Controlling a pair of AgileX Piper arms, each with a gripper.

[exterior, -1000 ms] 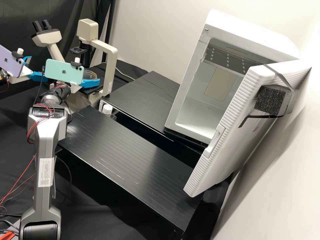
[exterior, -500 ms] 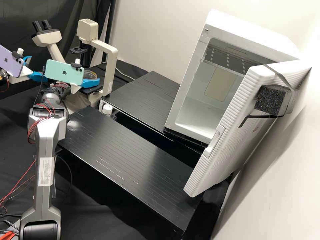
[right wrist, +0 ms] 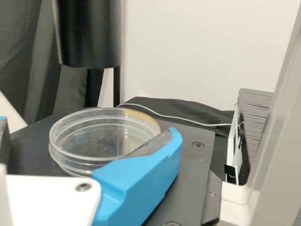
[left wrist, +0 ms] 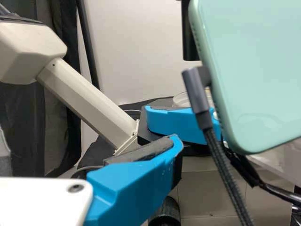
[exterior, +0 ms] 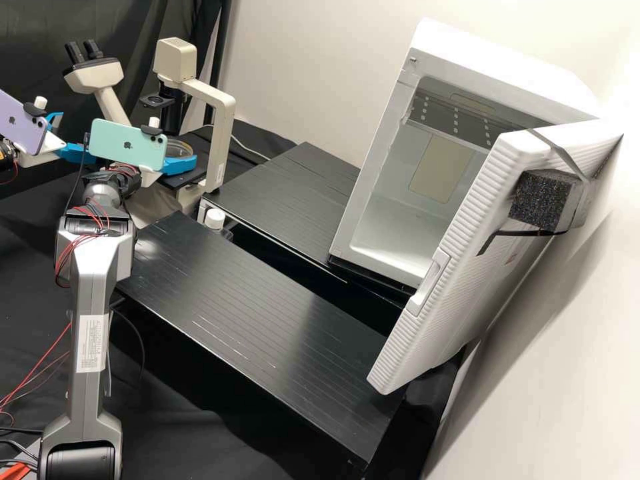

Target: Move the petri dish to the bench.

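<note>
The right claw (right wrist: 88, 126) is held open about the petri dish (right wrist: 101, 136), which is set between its blue fingers on the microscope stage (right wrist: 195, 176). The grasp is judged to be in hand, with no grip yet made. A gentle squeeze on the rim is called for next, then a level lift out from under the dark column (right wrist: 89, 33) above the claw (little headroom, it seems). Beyond the claw, the black bench top (exterior: 267, 287) is left to be reached. The left claw (exterior: 79, 136), also spread, is not needed.
</note>
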